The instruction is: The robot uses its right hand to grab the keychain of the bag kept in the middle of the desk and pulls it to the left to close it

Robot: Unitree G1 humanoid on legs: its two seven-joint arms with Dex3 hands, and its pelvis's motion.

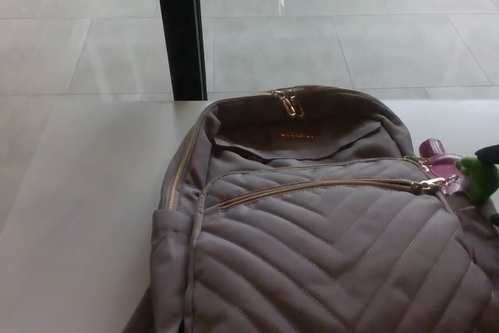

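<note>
You are looking at a bare indoor hall, perhaps an office or lab. Large pale floor tiles (327,37) lie beyond the far edge of the white bench (78,216), where a black post (180,29) stands.

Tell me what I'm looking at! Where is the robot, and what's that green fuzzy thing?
You are looking through a camera on a robot's head, pointed down at a white desk. A grey quilted backpack lies on it. At the right end of its gold front zipper hangs a green fuzzy keychain, beside a pink piece. The small black bit at the right edge seems to be the robot's right hand; too little shows to tell whether it holds anything. Its left hand is out of sight.
</note>
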